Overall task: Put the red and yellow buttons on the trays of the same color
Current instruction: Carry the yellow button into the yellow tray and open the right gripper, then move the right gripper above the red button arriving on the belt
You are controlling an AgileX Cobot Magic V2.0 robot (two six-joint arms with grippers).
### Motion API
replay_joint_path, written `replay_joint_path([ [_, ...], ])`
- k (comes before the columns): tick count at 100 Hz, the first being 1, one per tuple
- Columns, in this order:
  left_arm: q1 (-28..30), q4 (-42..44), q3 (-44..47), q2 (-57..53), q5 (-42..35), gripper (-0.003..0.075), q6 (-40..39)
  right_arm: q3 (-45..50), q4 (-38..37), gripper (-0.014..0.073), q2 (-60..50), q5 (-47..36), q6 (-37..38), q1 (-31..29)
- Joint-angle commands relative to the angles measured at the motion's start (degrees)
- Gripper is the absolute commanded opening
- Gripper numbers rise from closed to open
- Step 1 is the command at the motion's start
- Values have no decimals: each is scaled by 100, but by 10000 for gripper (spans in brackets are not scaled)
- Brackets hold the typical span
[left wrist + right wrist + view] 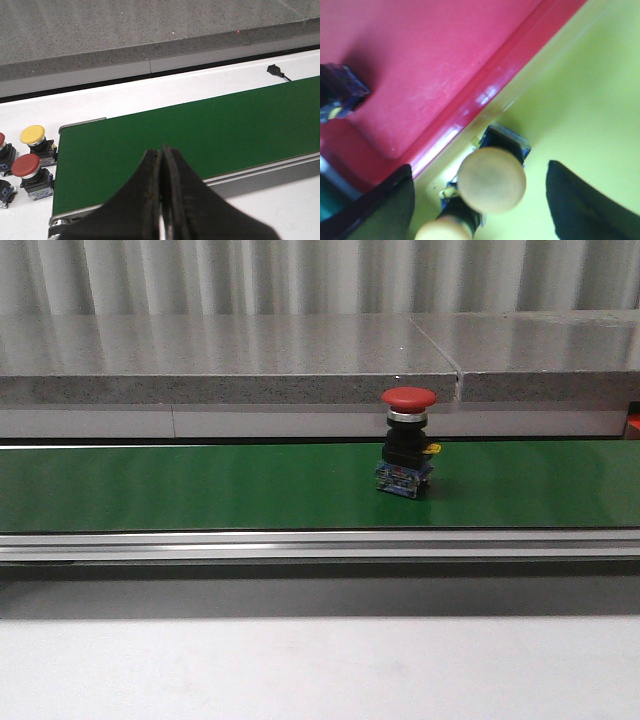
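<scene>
Yellow button stands upright between the spread fingers of the right gripper, untouched by either, on the yellow tray just beside the red tray. Left gripper is clenched with nothing between its pads, above the green belt. One red button stands upright on that belt.

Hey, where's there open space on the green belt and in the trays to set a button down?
The green belt is bare on either side of the red button standing right of its middle. The red tray is mostly open, with one item at an edge. The yellow tray is open away from the red tray's rim; beside that rim, the yellow buttons crowd between the right claw's open fingers.
</scene>
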Motion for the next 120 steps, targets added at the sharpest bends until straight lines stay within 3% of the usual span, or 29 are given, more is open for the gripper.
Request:
replay_joint_path([
  [1,-40,-87,-157,34,-411,-20,-8,-158,-19,549,-616,-18,-191,24],
  [45,-40,-87,-157,34,-411,-20,-8,-158,-19,549,-2096,787,-613,916],
  [92,-40,-87,-157,34,-411,-20,-8,-158,-19,551,-2222,1094,-749,3089],
  [120,-40,-87,-157,34,-411,-20,-8,-158,73,555,-1991,1111,-1055,4043],
])
